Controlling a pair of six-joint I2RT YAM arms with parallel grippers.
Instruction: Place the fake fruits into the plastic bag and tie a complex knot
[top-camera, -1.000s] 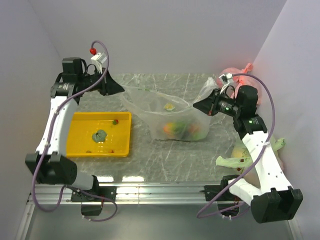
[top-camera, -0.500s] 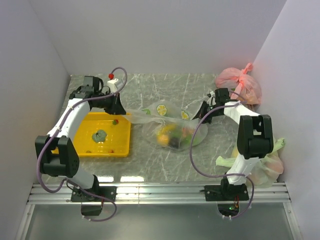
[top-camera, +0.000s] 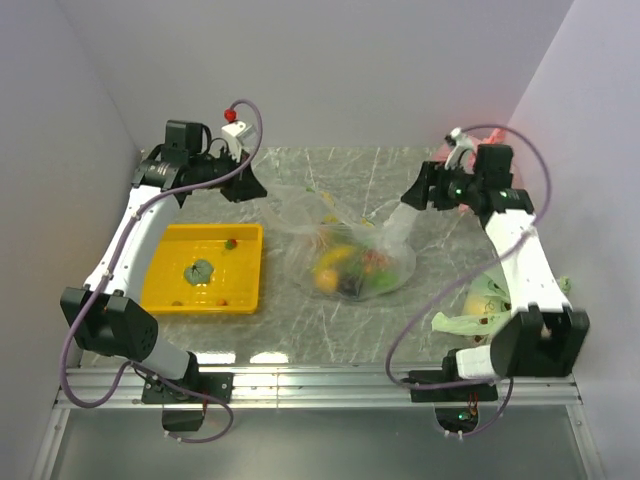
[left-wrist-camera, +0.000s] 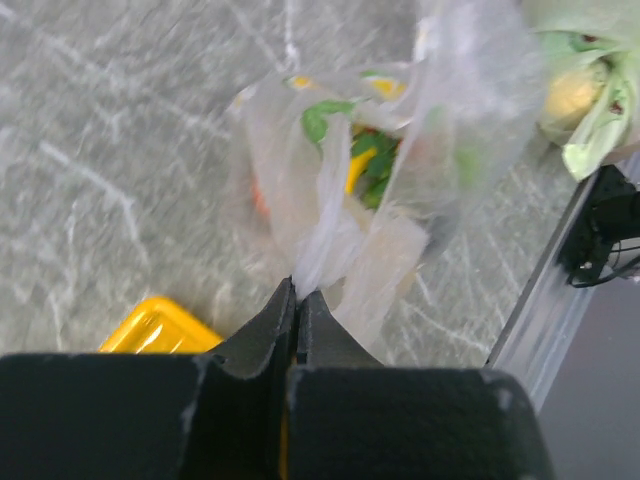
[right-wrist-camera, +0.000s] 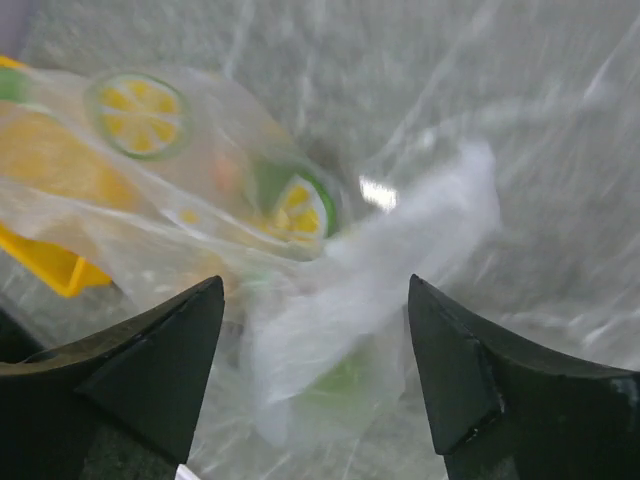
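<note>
The plastic bag stands mid-table with fake fruits bunched at its bottom: yellow, orange, green and red pieces. My left gripper is shut on the bag's left handle; the wrist view shows the film pinched at my left gripper's tips. My right gripper is open at the bag's right handle. In the right wrist view the loose handle film lies ahead between its spread fingers, and lime slices show through the bag.
The yellow tray left of the bag holds a green piece and a red berry. Pale green bags lie by the right arm's base. A pink bag sits behind the right wrist. The walls are close on both sides.
My right gripper has opened and let go of the bag's right handle. Both grippers have moved up and back from the low stretch, and the bag now stands bunched taller.
</note>
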